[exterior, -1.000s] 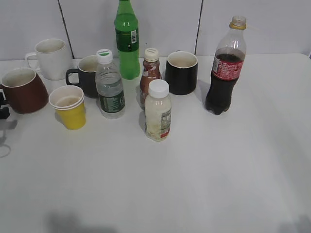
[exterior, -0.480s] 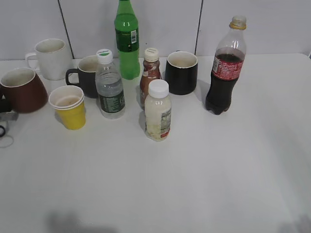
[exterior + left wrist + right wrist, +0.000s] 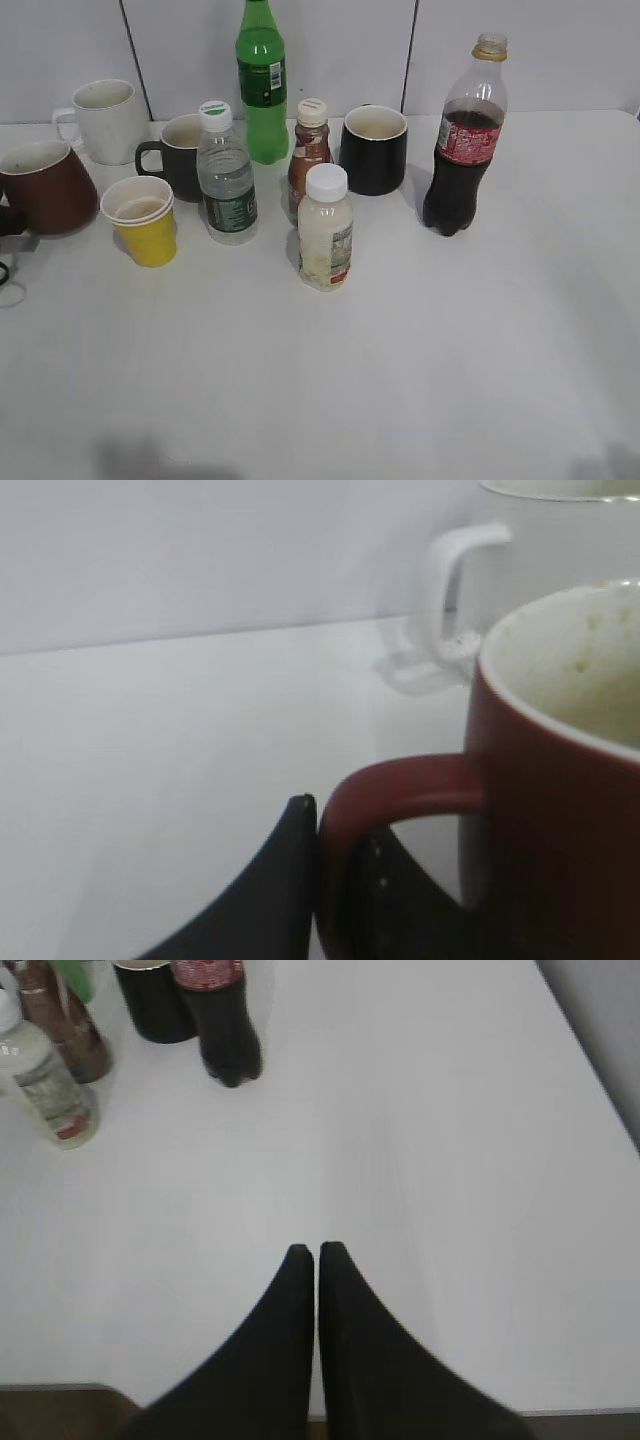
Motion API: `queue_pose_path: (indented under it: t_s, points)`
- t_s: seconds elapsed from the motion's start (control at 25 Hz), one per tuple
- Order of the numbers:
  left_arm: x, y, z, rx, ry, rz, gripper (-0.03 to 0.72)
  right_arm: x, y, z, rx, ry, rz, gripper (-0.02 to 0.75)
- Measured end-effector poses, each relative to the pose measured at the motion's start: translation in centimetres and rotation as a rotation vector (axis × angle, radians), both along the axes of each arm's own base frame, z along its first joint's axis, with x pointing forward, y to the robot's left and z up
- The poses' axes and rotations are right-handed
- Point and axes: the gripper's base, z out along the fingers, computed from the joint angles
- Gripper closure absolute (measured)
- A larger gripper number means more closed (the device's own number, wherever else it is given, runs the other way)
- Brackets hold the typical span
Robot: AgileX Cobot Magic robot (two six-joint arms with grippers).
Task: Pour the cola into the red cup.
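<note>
The red cup [image 3: 45,187] is a maroon mug with a pale inside, at the far left of the table. In the left wrist view the cup [image 3: 560,780] fills the right side. My left gripper [image 3: 338,825] is shut on its loop handle [image 3: 400,780], with one finger outside the loop and one inside. In the exterior view only a bit of that gripper [image 3: 8,228] shows at the left edge. The cola bottle [image 3: 462,140] stands upright at the back right, with a pale cap on it, and also shows in the right wrist view [image 3: 220,1020]. My right gripper [image 3: 317,1252] is shut and empty above the bare table, near its front edge.
Along the back stand a white mug [image 3: 103,120], a grey mug [image 3: 180,155], a green bottle [image 3: 262,85], a small brown bottle [image 3: 309,150] and a black mug [image 3: 373,150]. A yellow paper cup [image 3: 143,220], a water bottle [image 3: 226,180] and a milky bottle [image 3: 326,235] stand in front.
The left gripper has shifted a little at the left edge. The red cup has tipped slightly and moved a touch to the left. The cola bottle has not moved.
</note>
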Motion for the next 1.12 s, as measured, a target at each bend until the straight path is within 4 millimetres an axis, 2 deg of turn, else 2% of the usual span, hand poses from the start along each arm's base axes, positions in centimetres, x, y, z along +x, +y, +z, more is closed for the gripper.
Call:
queue_pose_path:
  t_s: [0.12,0.28,0.4,0.48,0.56,0.68,0.76,0.84,0.92,1.04,1.12]
  points:
    - [-1.4,-0.4,1.5,0.004,0.007,-0.007,0.635,0.0,0.3,0.0,0.028,0.0,0.02,0.738]
    - [-3.6,-1.0,5.0,0.016,-0.044,-0.008,0.635,0.0,0.4,0.4,0.038,-0.028,0.032,0.738]
    - [-5.2,-1.4,7.3,0.025,-0.083,-0.007,0.635,0.2,0.4,1.6,0.057,-0.145,0.027,0.738]
    - [-6.2,-1.6,8.7,0.033,-0.117,-0.003,0.635,0.5,0.3,2.8,0.07,-0.282,0.017,0.738]
    - [-7.3,-1.8,9.9,0.038,-0.142,0.0,0.635,1.3,0.3,3.7,0.08,-0.377,0.005,0.721]
    - [-9.0,-2.2,11.9,0.052,-0.199,0.001,0.635,4.2,0.3,4.8,0.066,-0.414,-0.014,0.59]
    - [-10.0,-2.5,12.9,0.06,-0.232,0.001,0.635,6.7,0.4,5.5,0.038,-0.442,-0.022,0.42]
    - [-11.0,-2.8,13.7,0.068,-0.241,-0.003,0.635,9.9,0.6,5.8,-0.003,-0.451,-0.028,0.302]
    - [-11.8,-3.4,14.3,0.074,-0.233,-0.013,0.635,13.0,0.7,5.7,-0.023,-0.468,-0.04,0.251]
    - [-12.6,-4.8,15.1,0.082,-0.217,-0.063,0.635,17.4,1.1,4.2,-0.032,-0.433,-0.048,0.231]
    - [-12.9,-5.8,15.6,0.089,-0.203,-0.101,0.635,20.2,1.9,2.3,-0.038,-0.377,-0.023,0.227]
